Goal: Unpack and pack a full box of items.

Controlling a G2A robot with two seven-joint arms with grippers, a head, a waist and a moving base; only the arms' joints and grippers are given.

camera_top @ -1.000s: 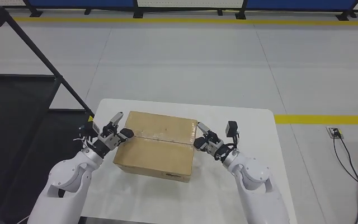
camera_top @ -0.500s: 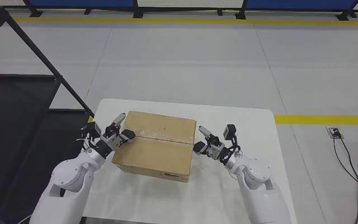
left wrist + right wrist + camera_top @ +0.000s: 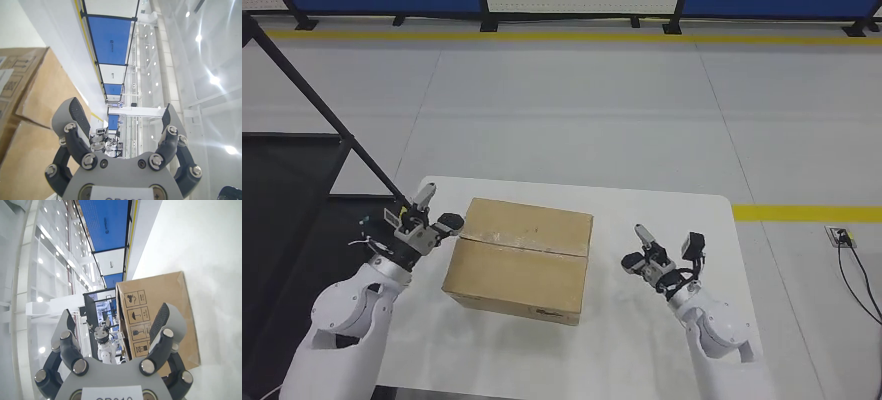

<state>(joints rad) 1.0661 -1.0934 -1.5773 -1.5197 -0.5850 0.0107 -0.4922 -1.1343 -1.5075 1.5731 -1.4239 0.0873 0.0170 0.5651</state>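
Closed box on the table — left gripper just beside one end, right gripper off the other — both fingers spread, empty.

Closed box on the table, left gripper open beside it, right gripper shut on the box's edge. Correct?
Not quite. The right gripper is open and clear of the box; the top view shows bare table between them. The rest holds: box closed on the table, left gripper open beside it.
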